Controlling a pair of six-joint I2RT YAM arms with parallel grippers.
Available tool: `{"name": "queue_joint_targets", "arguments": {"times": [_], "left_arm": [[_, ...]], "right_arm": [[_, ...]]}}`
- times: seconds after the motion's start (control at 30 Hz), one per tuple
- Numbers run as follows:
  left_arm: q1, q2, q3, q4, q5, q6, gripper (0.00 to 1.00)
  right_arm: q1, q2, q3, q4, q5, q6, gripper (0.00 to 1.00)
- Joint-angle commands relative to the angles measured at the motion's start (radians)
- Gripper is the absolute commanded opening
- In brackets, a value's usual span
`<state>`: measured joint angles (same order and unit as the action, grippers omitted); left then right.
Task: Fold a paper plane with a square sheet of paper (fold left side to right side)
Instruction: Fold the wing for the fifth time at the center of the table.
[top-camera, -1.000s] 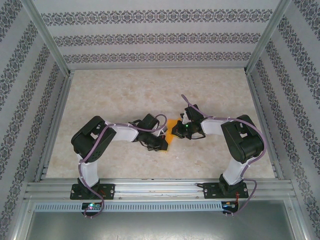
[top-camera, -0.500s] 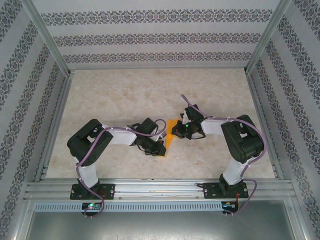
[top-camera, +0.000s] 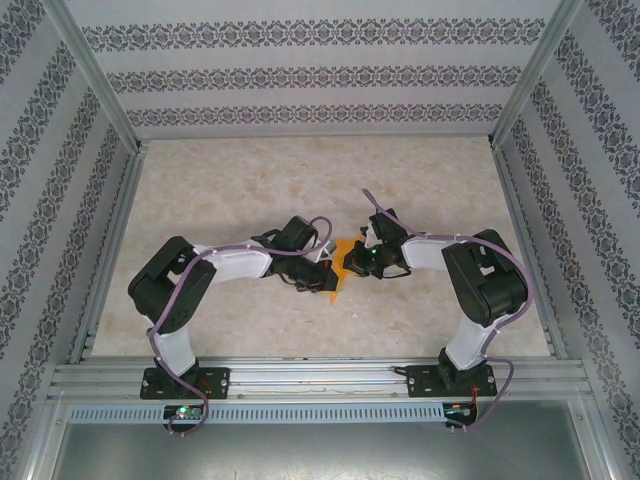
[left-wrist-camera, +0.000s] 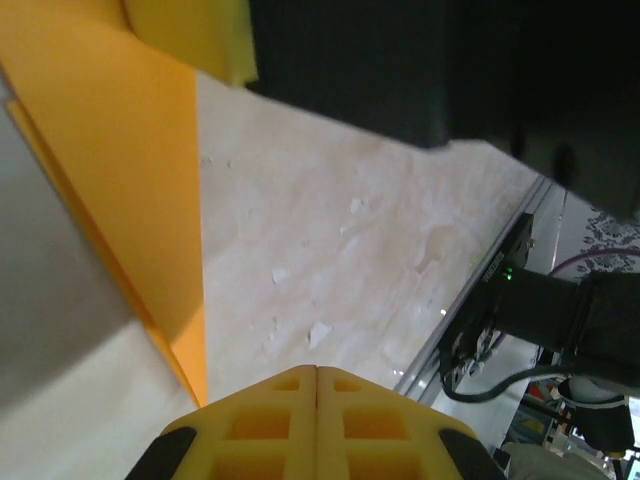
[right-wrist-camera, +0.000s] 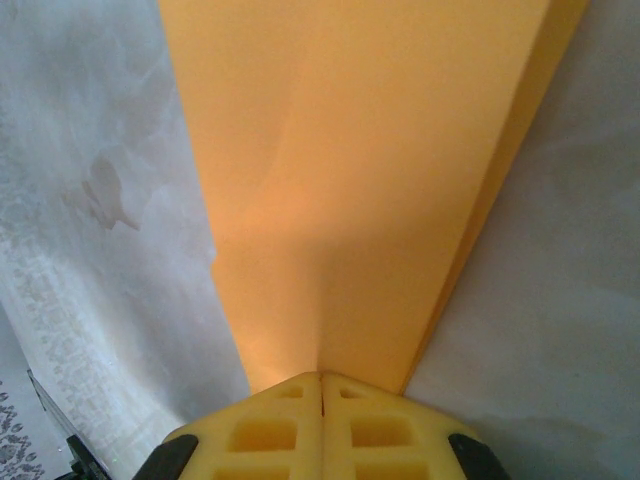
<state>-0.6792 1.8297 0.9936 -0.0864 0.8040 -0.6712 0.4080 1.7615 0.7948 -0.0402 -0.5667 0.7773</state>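
The desk (top-camera: 250, 190) carries both arms, which meet at mid-frame in the top view. The left arm (top-camera: 235, 265) has swung up and to the right since half a second ago, bringing its wrist closer to the right arm (top-camera: 470, 275), which has not shifted. The folded orange paper (top-camera: 335, 285) lies between them at frame centre. Less of it shows than before, just slivers above and below the left fingers (top-camera: 325, 272). The right fingers (top-camera: 350, 262) sit at its right side.

The wrist views add what the top view cannot. The left fingers (left-wrist-camera: 300, 420) are pressed together with nothing between them, and the paper's (left-wrist-camera: 120, 170) layered edge ends just to their left. The right fingers (right-wrist-camera: 300, 410) are likewise closed tight, with their tips at the paper (right-wrist-camera: 360, 200) that spreads across the upper frame. I cannot tell whether they press it down.
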Motion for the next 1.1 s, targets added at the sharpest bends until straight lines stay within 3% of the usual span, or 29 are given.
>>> {"name": "queue_joint_targets", "arguments": {"times": [0.0,0.4,0.73,1.07], "left_arm": [[0.007,0.067,0.033,0.098,-0.003,-0.050,0.00],[0.020,0.154,0.098,0.104,-0.081,-0.018,0.00],[0.005,0.128,-0.042,0.097,-0.065,-0.024,0.00],[-0.056,-0.016,-0.187,0.051,-0.033,-0.034,0.00]], "right_arm": [[0.003,0.081,-0.057,-0.177,0.149,-0.024,0.00],[0.003,0.075,-0.062,-0.177,0.149,-0.024,0.00],[0.004,0.073,-0.043,-0.201,0.153,-0.040,0.00],[0.000,0.103,0.019,-0.209,0.136,-0.053,0.00]]}}
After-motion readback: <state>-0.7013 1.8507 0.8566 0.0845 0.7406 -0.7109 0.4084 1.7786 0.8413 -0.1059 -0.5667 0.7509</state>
